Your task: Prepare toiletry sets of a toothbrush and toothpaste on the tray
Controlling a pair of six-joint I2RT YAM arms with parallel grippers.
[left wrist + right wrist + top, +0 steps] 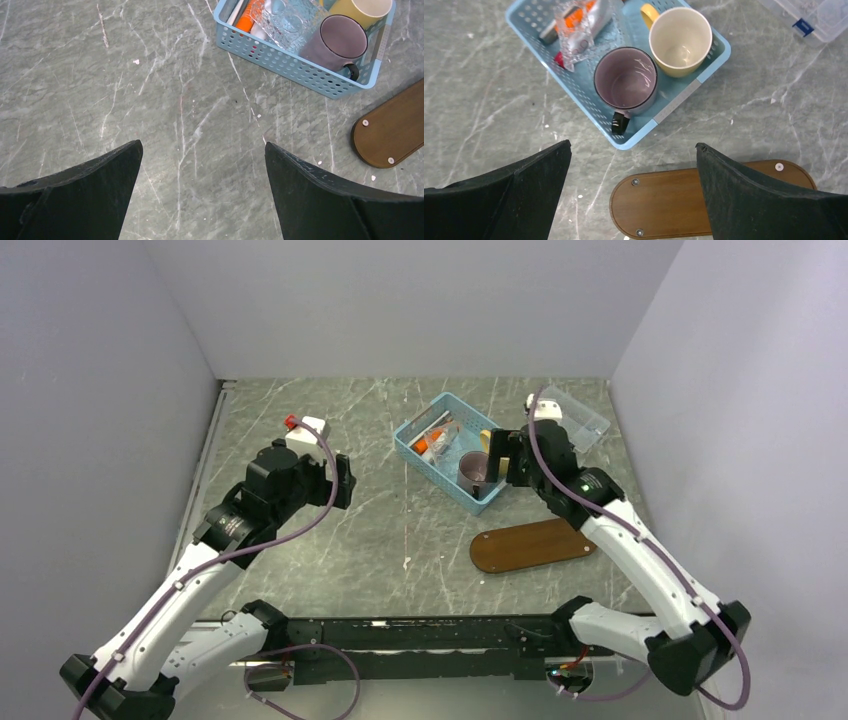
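Blue basket [295,67], two mugs [625,80], one tray [674,205].

In your right wrist view, the right part of the tray [664,205] is hidden behind one finger [764,200] of the right gripper [633,145], and the clear box [819,17] is cut off at the upper right corner. The orange tube [574,21] lies partly under a clear plastic wrapper at the top edge. From above, what lies in the basket [435,476] can mostly be told apart.
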